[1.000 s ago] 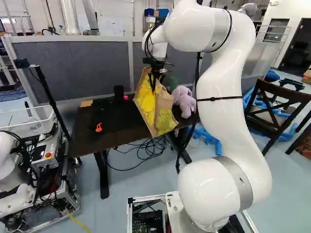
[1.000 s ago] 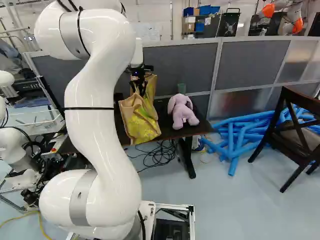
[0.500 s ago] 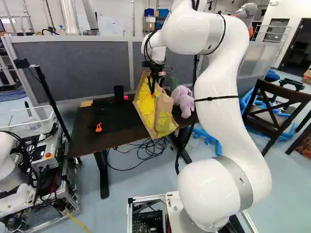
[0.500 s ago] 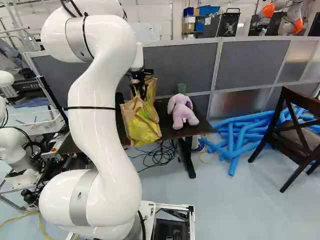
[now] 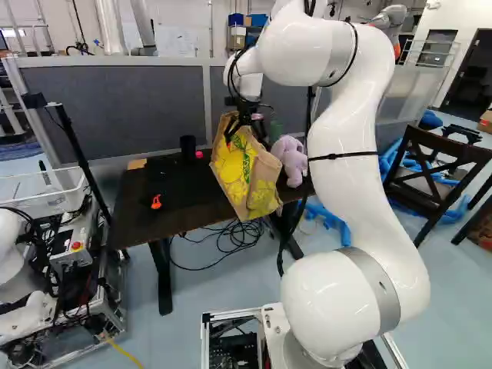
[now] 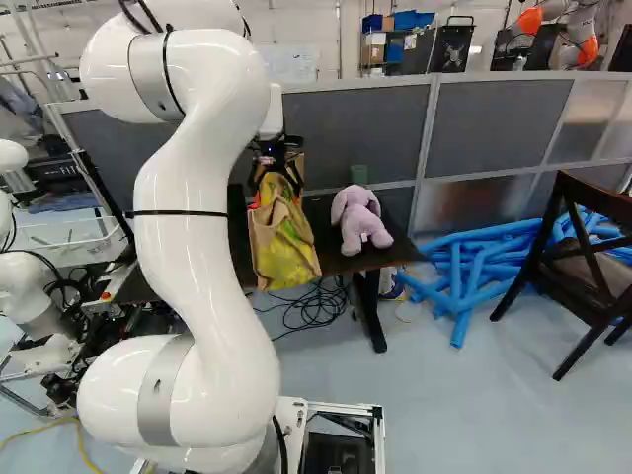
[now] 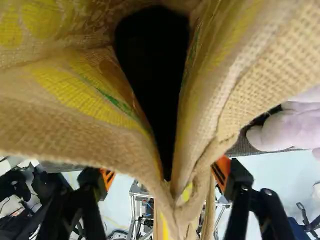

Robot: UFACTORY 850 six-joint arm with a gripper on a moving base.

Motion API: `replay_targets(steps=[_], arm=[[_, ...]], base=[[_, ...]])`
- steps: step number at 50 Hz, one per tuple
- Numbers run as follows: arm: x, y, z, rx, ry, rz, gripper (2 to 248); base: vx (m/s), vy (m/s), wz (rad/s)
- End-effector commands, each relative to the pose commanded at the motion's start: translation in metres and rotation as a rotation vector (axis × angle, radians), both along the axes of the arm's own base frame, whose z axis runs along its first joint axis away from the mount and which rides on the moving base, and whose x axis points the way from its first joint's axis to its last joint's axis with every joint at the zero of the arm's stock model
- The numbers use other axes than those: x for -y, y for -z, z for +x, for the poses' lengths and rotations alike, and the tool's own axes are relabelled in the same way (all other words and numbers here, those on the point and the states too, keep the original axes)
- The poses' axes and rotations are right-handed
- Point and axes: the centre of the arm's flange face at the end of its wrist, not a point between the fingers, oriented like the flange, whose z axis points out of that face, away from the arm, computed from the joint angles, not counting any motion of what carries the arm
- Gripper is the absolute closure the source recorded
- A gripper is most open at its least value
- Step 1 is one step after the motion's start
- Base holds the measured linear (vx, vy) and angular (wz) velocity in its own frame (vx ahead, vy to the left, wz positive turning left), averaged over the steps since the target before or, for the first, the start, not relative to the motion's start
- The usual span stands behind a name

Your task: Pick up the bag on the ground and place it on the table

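Wrist view shows end effector (image 5: 247, 143) spread, seemingly straddling the bag (image 7: 260, 75).

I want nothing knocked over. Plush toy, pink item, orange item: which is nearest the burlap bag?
The lilac plush toy, close beside the burlap bag; the pink item and orange item sit farther off.
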Motion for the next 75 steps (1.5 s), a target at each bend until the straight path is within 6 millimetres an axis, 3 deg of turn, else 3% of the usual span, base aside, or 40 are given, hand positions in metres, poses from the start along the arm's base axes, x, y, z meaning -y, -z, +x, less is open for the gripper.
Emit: replay_targets(steps=[3, 4, 75], arm=[[0.000, -0.004, -0.001, 0.006, 0.000, 0.001, 29], [0.000, -0.006, -0.002, 0.008, 0.000, 0.001, 3], [0.005, -0.114, -0.057, -0.009, -0.014, 0.006, 3]], base=[[0.000, 0.000, 0.000], [0.000, 0.000, 0.000], [0.000, 0.000, 0.000]])
